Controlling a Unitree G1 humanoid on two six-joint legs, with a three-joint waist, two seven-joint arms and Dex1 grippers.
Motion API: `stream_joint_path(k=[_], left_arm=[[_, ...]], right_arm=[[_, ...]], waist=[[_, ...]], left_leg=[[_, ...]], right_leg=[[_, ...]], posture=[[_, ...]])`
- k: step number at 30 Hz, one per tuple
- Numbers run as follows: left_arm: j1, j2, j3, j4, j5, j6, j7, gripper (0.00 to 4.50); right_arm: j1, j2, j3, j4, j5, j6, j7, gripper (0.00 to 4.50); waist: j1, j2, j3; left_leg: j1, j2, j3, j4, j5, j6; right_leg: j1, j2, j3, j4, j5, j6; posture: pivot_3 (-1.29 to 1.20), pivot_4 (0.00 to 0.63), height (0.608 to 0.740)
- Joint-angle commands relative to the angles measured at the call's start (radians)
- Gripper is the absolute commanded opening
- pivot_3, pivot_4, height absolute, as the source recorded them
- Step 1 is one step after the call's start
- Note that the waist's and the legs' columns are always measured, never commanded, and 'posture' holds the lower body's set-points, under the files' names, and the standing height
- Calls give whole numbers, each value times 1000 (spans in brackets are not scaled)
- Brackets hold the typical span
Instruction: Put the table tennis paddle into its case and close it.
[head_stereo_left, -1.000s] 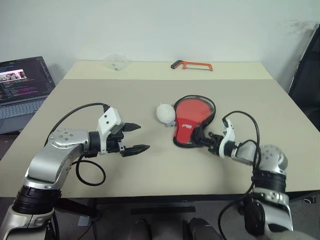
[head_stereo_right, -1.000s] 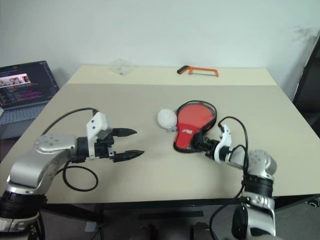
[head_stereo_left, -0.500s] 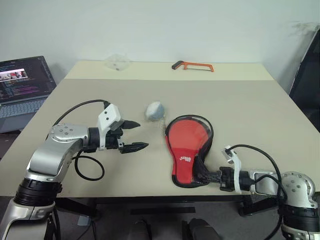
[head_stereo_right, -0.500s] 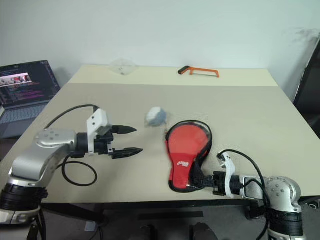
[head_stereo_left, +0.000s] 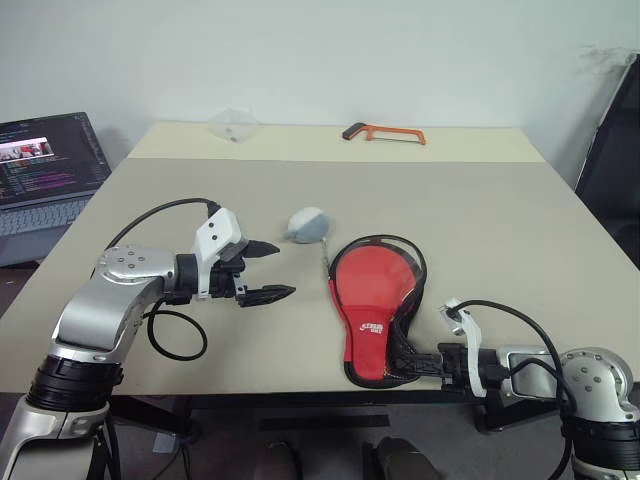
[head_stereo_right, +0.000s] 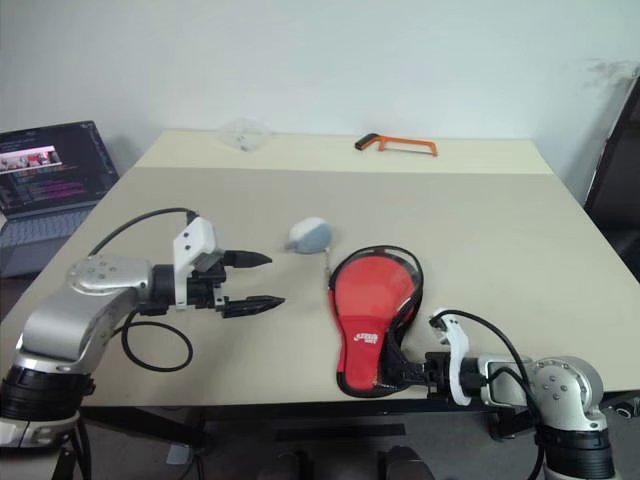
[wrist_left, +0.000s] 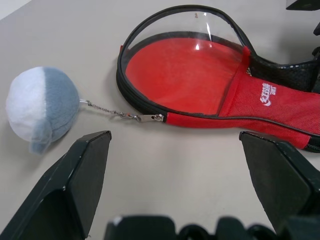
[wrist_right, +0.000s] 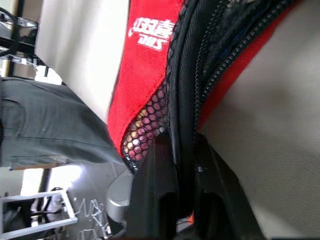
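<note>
The case (head_stereo_left: 375, 315) is lying flat near the table's (head_stereo_left: 480, 200) near edge, right of centre, logo face up, its narrow handle end pointing toward the near edge and its round end pointing far. Through the clear window a red round face is showing, which is probably the table tennis paddle (wrist_left: 185, 75) sitting inside; its handle is being hidden by the red fabric. The zip is standing open around the round end, with the puller lying at the left side and the fuzzy ball (head_stereo_left: 307, 224) trailing on its cord just far-left of the case. The right gripper (head_stereo_left: 420, 362) is clamping the case's handle end, the black edge pinched between its fingers (wrist_right: 160, 170), seemingly to anchor the case while the zip is worked. The left gripper (head_stereo_left: 270, 272) is hovering well left of the case, jaws spread wide and holding nothing, facing the puller and ball, apparently readying to take one. How far the zip is already running along the right side is hard to make out
</note>
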Motion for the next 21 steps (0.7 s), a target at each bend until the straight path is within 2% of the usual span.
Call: stream_joint_path(k=[1, 3, 7, 9, 10, 13, 15, 18, 21], left_arm=[[-21, 20, 25, 1, 2, -13, 1, 4500], [-23, 22, 29, 10, 5, -18, 3, 4500], [-55, 8, 38, 66, 24, -40, 36, 4500], [-84, -14, 37, 102, 34, -47, 65, 4500], [-94, -22, 34, 116, 38, -52, 75, 4500], [-156, -72, 11, 198, 76, -88, 124, 4500], [-184, -96, 8, 233, 87, -95, 137, 4500], [-244, -143, -30, 310, 128, -133, 146, 4500], [-296, -187, -53, 382, 163, -157, 167, 4500]], right_arm=[[-17, -82, -20, -68, -1, -8, 41, 1502], [-4, -151, -7, -110, -15, -36, 79, 2171], [14, -409, -52, -192, -102, -201, 249, 3559], [-22, -467, -75, -213, -134, -312, 319, 4279], [-37, -473, -74, -216, -142, -351, 339, 4448], [-197, -338, 87, -166, -308, -522, 246, 4448], [-251, -269, 160, -124, -400, -589, 206, 4448], [-332, -101, 346, 113, -657, -793, 89, 4448], [-370, 49, 370, 315, -753, -892, 8, 4448]], waist=[[1, 0, 0], [1, 0, 0], [5, 1, 1], [8, 1, 1], [7, 1, 1], [-1, -1, 0], [-3, -1, 1], [0, -1, 0], [6, -1, 0]], left_leg=[[0, 0, 0, 0, 0, 0], [0, 0, 0, 1, 0, 0], [0, -2, 1, 2, 0, 0], [0, -2, 2, 2, 0, 0], [0, -2, 2, 2, 0, 0], [1, -1, 1, 2, 0, 0], [2, -2, -2, 2, 0, 0], [1, -2, -2, 2, 0, 0], [-1, -3, -1, 2, 0, 0]], right_leg=[[0, 0, 0, 0, 0, 0], [0, 0, 1, 0, 0, 0], [0, -2, 1, -1, 0, -1], [0, -3, 1, -2, -1, -1], [0, -2, 1, -3, -1, -1], [1, -1, 2, -3, 2, 1], [1, 1, 2, -2, 4, 4], [1, 1, 3, -3, 4, 3], [0, 0, 3, -4, 4, 4]], posture=[[0, 150, 740], [0, 150, 740], [0, 150, 740], [0, 150, 740], [0, 150, 740], [0, 150, 740], [0, 150, 740], [0, 150, 740], [0, 150, 740]])
